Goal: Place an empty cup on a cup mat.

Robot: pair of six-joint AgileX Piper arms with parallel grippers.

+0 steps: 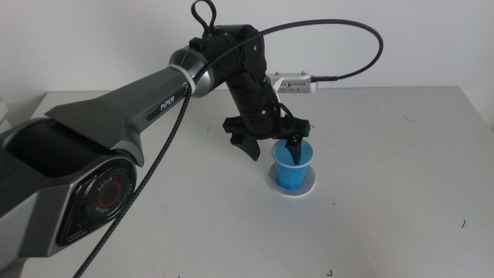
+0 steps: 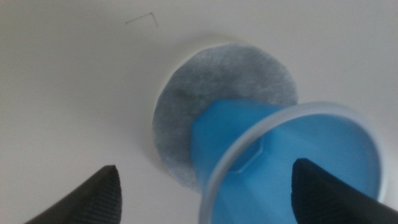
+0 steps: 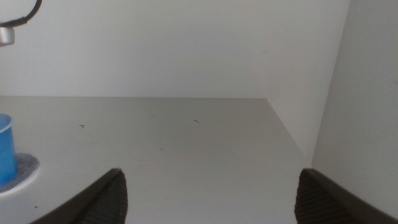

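Note:
The blue cup (image 1: pixel 293 168) stands upright on the grey cup mat (image 1: pixel 309 188) right of the table's middle. My left gripper (image 1: pixel 273 152) hangs over it, open, with one jaw dipped inside the cup's mouth and the other outside on its left. In the left wrist view the cup (image 2: pixel 292 149) is empty and covers part of the speckled mat (image 2: pixel 211 81); the left gripper (image 2: pixel 206 169) has its jaws wide apart. My right gripper (image 3: pixel 208 174) is open and empty, out of the middle view. Its wrist view shows the cup (image 3: pixel 5 149) and the mat (image 3: pixel 25 167) far off.
The white table (image 1: pixel 386 232) carries nothing else. A black cable (image 1: pixel 363 35) loops from the left arm above the cup. A white wall (image 3: pixel 360 93) stands along the table's edge beside the right gripper.

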